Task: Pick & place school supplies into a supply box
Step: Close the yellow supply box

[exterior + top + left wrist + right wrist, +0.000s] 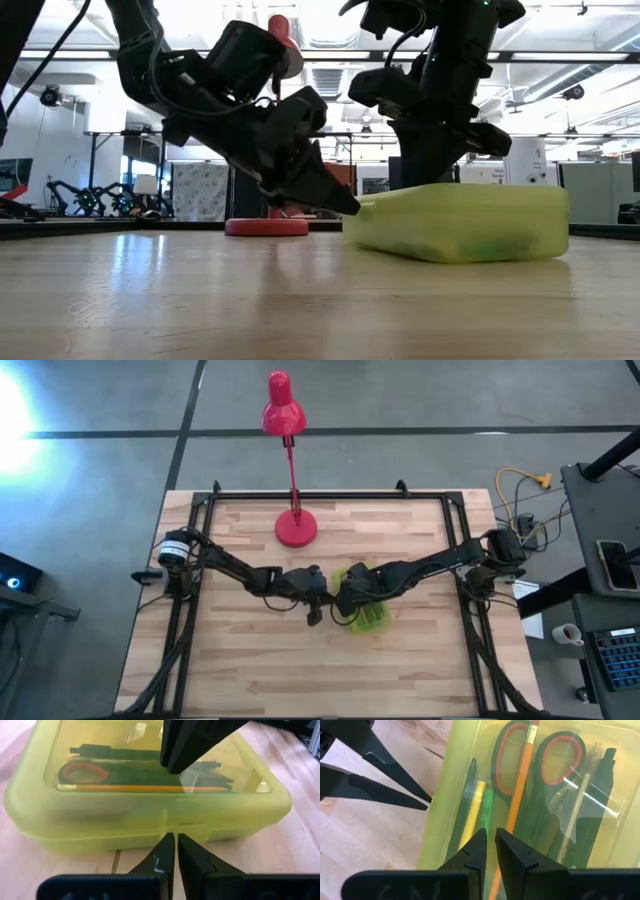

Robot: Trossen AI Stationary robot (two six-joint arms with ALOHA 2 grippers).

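Pressing down on the lid of the supply box (362, 610), the right gripper (490, 845) stands over the case with its fingertips nearly together and nothing between them, while the left gripper (176, 851) comes in low with its jaws fully closed and empty, its tips at the small catch in the middle of the box's long side wall. The likely fault from here is sliding: a sideways push from the left tips against a light plastic case could skid it along the bare worktop (250, 660) or tip it up on its far edge, since in the low view one end of the case already appears to sit slightly off the surface. A second risk, as judged from these views, is that the two arms, which nearly meet at mid-table, foul one another, or that the right tips slip off the smooth lid. The box lies near the middle of the worktop, somewhat nearer the front edge than the back, and well apart from the red desk lamp (293, 525) whose base stands toward the back edge. It is a translucent yellow-green rectangular case with rounded corners, lid down; through the lid show the red-handled scissors (520, 765), an orange pencil (517, 805), a yellow pencil (471, 815), a green marker (487, 807) and dark pens (595, 820), all lying lengthwise
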